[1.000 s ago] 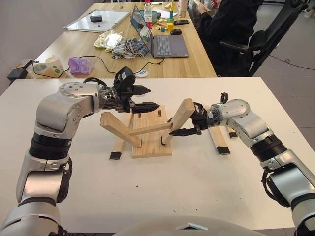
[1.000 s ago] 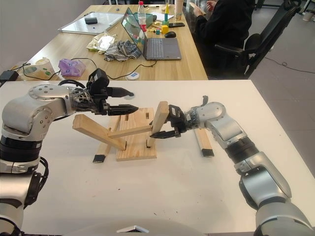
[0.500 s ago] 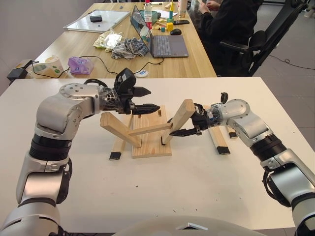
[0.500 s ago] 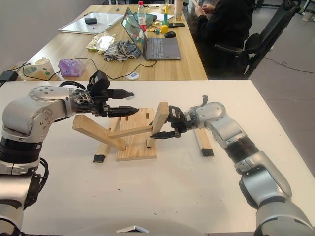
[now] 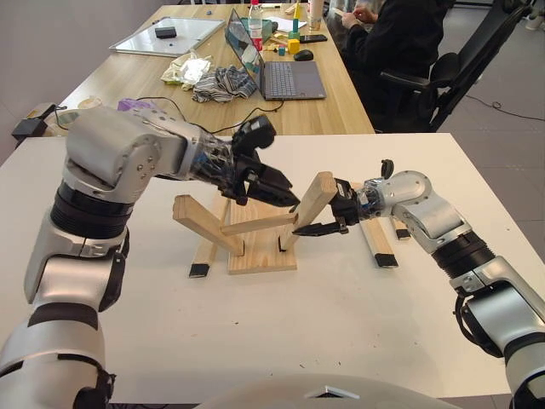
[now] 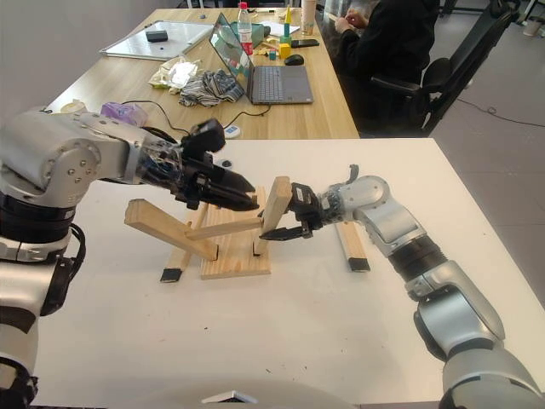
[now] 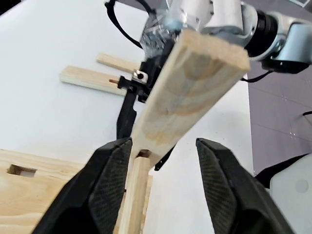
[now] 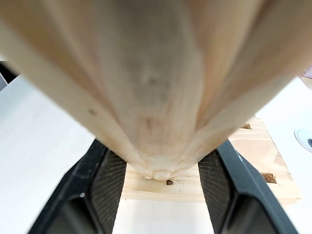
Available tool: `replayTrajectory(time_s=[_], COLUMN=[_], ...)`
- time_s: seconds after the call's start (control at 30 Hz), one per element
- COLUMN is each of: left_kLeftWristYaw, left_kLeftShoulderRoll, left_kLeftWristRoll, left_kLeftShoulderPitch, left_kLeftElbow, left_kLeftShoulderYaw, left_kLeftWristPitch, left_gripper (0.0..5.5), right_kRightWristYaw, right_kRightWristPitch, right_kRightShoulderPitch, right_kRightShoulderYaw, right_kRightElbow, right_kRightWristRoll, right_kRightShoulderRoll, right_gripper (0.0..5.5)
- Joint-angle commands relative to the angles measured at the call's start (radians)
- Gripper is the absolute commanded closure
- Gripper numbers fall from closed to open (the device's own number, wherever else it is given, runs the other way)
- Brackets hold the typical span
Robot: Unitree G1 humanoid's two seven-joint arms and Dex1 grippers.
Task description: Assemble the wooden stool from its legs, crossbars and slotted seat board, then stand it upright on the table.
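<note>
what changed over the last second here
The left gripper swung from over the seat board's far end toward the robot's right and slightly up; its part-open fingers now point at the tilted leg from its left, short of it. The right gripper stays clamped on that leg. The wooden parts have not shifted.

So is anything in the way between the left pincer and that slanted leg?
Nothing visible does. The open left pincer has both fingers to the left of the leg, which the right pincer holds tilted over the seat board.
</note>
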Motion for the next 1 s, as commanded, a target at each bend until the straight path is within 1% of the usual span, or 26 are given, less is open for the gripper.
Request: replayTrajectory(time_s=[0.03,0.13,0.2,0.37,0.5,0.63,0.67,0.8,0.83,0.9,1.0], left_kLeftWristYaw=[-0.131,-0.183,-0.197,-0.19,-0.164,-0.111,-0.101,-0.067,-0.061,-0.05,-0.032], left_kLeftShoulderRoll=[0.196,0.259,0.275,0.258,0.253,0.229,0.222,0.185,0.175,0.16,0.148], left_kLeftWristRoll=[0.109,0.192,0.236,0.301,0.356,0.433,0.448,0.471,0.474,0.48,0.5], left_kLeftShoulderPitch=[-0.125,-0.123,-0.117,-0.085,-0.021,0.028,0.04,0.091,0.1,0.117,0.134], left_kLeftElbow=[-0.157,-0.176,-0.164,-0.148,-0.188,-0.189,-0.187,-0.191,-0.19,-0.182,-0.17], left_kLeftShoulderYaw=[-0.226,-0.278,-0.291,-0.294,-0.32,-0.346,-0.35,-0.358,-0.357,-0.361,-0.373], left_kLeftWristPitch=[-0.046,-0.143,-0.189,-0.254,-0.299,-0.362,-0.374,-0.377,-0.374,-0.371,-0.378], left_gripper=[3.1,3.1,3.1,3.1,3.1,3.73,4.01,4.65,4.89,4.99,4.99], right_kRightWristYaw=[-0.034,-0.042,-0.044,-0.047,-0.051,-0.057,-0.056,-0.051,-0.051,-0.052,-0.054], right_kRightWristPitch=[0.23,0.226,0.22,0.206,0.196,0.184,0.185,0.193,0.194,0.197,0.201], right_kRightShoulderPitch=[0.27,0.276,0.278,0.285,0.283,0.279,0.277,0.267,0.266,0.265,0.264], right_kRightShoulderYaw=[0.389,0.386,0.385,0.387,0.386,0.383,0.382,0.385,0.385,0.384,0.382], right_kRightElbow=[0.278,0.29,0.298,0.319,0.336,0.353,0.351,0.336,0.334,0.33,0.326], right_kRightWristRoll=[-0.473,-0.47,-0.469,-0.469,-0.471,-0.47,-0.468,-0.459,-0.458,-0.456,-0.452], right_kRightShoulderRoll=[-0.078,-0.071,-0.066,-0.059,-0.05,-0.044,-0.045,-0.052,-0.052,-0.053,-0.054], right_gripper=[3.45,3.45,3.45,3.45,3.45,3.45,3.45,3.45,3.45,3.45,3.45])
